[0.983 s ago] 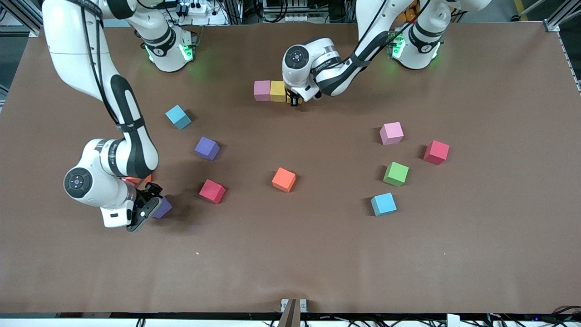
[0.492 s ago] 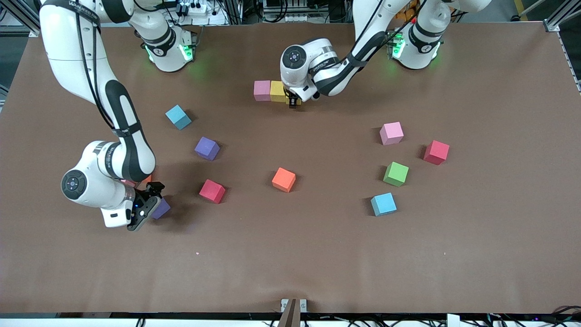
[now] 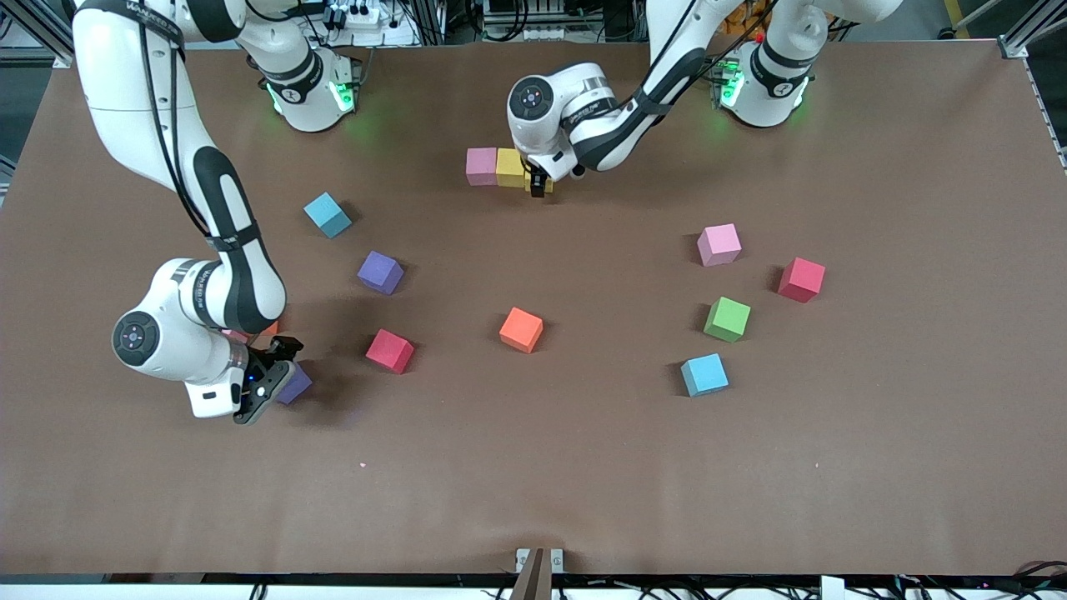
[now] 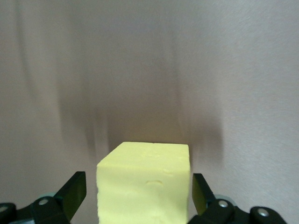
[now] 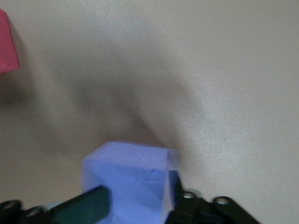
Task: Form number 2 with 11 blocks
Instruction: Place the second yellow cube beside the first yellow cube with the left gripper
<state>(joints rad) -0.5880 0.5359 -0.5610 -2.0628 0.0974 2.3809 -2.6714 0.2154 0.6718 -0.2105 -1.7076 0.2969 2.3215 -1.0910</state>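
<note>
A pink block (image 3: 481, 166) and a yellow block (image 3: 510, 167) lie side by side near the robots' bases. A second yellow block (image 3: 543, 184) rests on the table at that row's end toward the left arm. My left gripper (image 3: 539, 185) stands open around it; in the left wrist view this yellow block (image 4: 144, 182) has a gap to each of the fingers (image 4: 74, 193). My right gripper (image 3: 271, 383) is closing on a purple block (image 3: 297, 385) at table level toward the right arm's end. In the right wrist view the purple block (image 5: 131, 172) is between both jaws.
Loose blocks lie scattered: cyan (image 3: 327, 214), purple (image 3: 380, 272), red (image 3: 389, 351), orange (image 3: 521, 329), pink (image 3: 718, 244), red (image 3: 801, 278), green (image 3: 727, 319), cyan (image 3: 704, 374). An orange block (image 3: 268, 327) peeks out from under the right arm.
The left gripper has opened and let go of the yellow block at the row's end. The right gripper has begun closing on the purple block.
</note>
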